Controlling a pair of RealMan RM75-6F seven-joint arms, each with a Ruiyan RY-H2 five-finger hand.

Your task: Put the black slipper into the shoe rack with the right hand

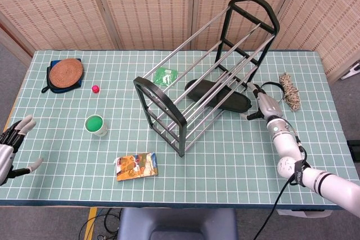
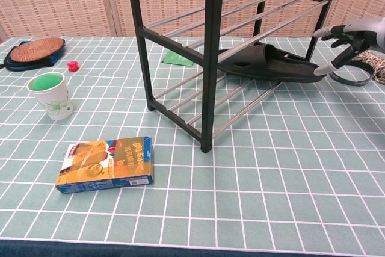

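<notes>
The black slipper (image 1: 216,95) (image 2: 264,64) lies inside the upright shoe rack (image 1: 160,111) (image 2: 212,58), resting on its lower rails with the heel sticking out at the right end. My right hand (image 1: 260,100) (image 2: 346,39) hovers just right of that heel with its fingers spread and holds nothing; one fingertip (image 2: 319,70) is very close to the heel. At the table's left edge my left hand (image 1: 14,147) is empty with its fingers apart.
A black ring (image 2: 346,76) and a rope coil (image 1: 289,91) lie right of my right hand. A green cup (image 1: 95,124), an orange box (image 1: 136,166), a red cap (image 1: 95,89), a woven coaster (image 1: 66,72) and a green packet (image 1: 165,75) lie further left.
</notes>
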